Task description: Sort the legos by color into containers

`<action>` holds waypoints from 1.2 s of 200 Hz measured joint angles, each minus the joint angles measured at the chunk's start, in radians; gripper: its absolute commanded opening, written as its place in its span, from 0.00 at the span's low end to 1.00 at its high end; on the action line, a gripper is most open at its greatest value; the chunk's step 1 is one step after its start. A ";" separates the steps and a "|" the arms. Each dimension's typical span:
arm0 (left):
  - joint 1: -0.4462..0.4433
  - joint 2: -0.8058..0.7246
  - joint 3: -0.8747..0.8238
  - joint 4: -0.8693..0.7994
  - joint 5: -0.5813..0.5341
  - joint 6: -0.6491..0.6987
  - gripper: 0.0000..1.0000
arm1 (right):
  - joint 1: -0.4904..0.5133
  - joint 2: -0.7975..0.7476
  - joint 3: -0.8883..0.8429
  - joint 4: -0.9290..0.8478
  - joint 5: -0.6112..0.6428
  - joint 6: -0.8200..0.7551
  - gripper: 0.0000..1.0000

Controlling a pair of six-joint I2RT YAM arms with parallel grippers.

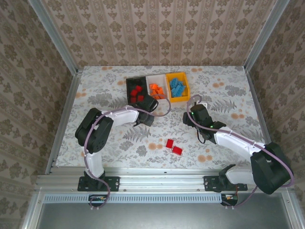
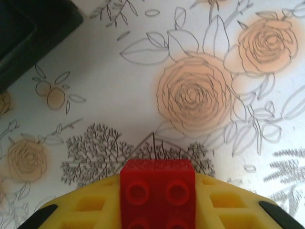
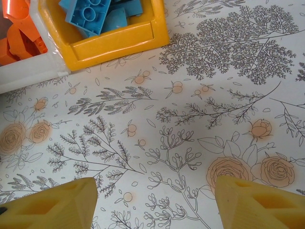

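1. The left tool [image 2: 157, 200] is pressed together on a red brick [image 2: 157, 188], pinching it between its yellow fingers [image 2: 86, 207]. It is over the desk [image 1: 228, 86], just in front of the black bin [image 1: 136, 78]. I cannot tell whether the brick is clear of the desk yet.
2. The step in hand looks like delivering this brick. The black bin holds red bricks, so the next move calls for a lift, a short reach forward over the rim, then a release.
3. The white bin [image 1: 156, 78] holds orange bricks.
4. Two loose red bricks [image 1: 173, 147] lie close together on the desk between the arms, well apart from the bins. They look like the only pieces left to sort.
5. The yellow bin [image 3: 119, 40] holds blue bricks.
6. The right tool [image 3: 155, 205] is spread and empty over bare desk near the yellow bin. It could probably take one of the loose bricks, provided it keeps out of the left arm's path.
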 measured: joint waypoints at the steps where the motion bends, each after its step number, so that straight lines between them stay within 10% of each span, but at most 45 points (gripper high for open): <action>1: -0.001 -0.003 0.000 -0.004 0.000 0.000 0.28 | 0.000 0.000 0.000 0.000 0.000 0.000 0.68; 77: 0.049 -0.069 0.246 -0.153 -0.046 0.001 0.26 | 0.000 0.000 0.000 0.000 -0.018 0.000 0.68; 131: 0.242 0.185 0.666 -0.282 -0.053 -0.010 0.30 | 0.000 0.000 0.000 0.000 -0.018 0.000 0.68; 156: 0.257 0.291 0.738 -0.351 -0.055 -0.018 0.41 | 0.000 0.000 0.000 0.000 -0.019 0.000 0.68; 188: 0.253 0.331 0.748 -0.402 -0.053 -0.031 0.82 | 0.000 0.000 0.000 0.000 -0.022 0.000 0.68; 240: 0.247 0.044 0.546 -0.314 0.018 -0.064 1.00 | 0.051 -0.012 0.000 0.002 -0.018 -0.027 0.68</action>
